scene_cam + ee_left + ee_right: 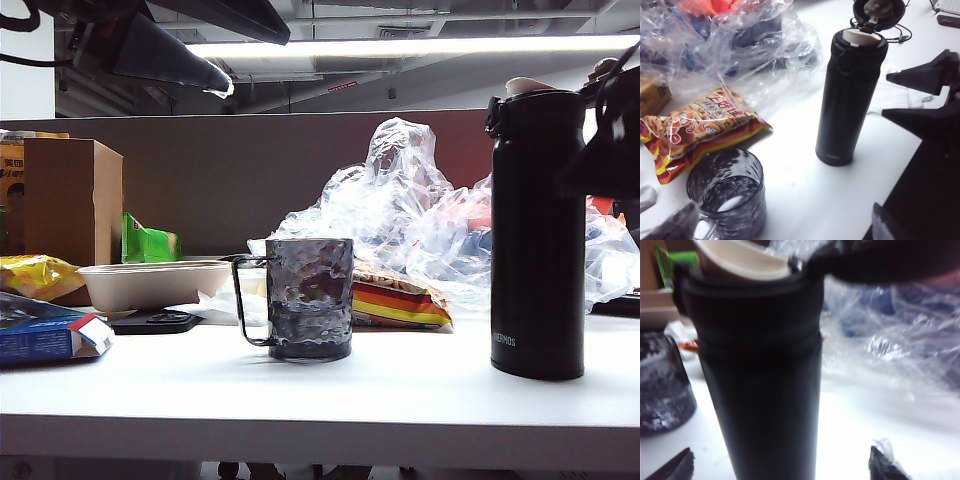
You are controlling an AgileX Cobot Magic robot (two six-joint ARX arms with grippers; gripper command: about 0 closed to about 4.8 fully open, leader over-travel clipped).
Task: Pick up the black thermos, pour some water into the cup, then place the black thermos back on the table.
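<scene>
black thermos (537, 235) upright, table (320, 400) right | cup (308, 298) centre, well apart | right gripper (612, 135) beside thermos top

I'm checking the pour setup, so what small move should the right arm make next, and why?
Probably ease the right end effector forward around the black thermos and close. Its open fingertips flank the flask without gripping, and the thermos stands upright on the table, lid flipped open, apart from the cup. The left end effector hovers open near the cup.
</scene>
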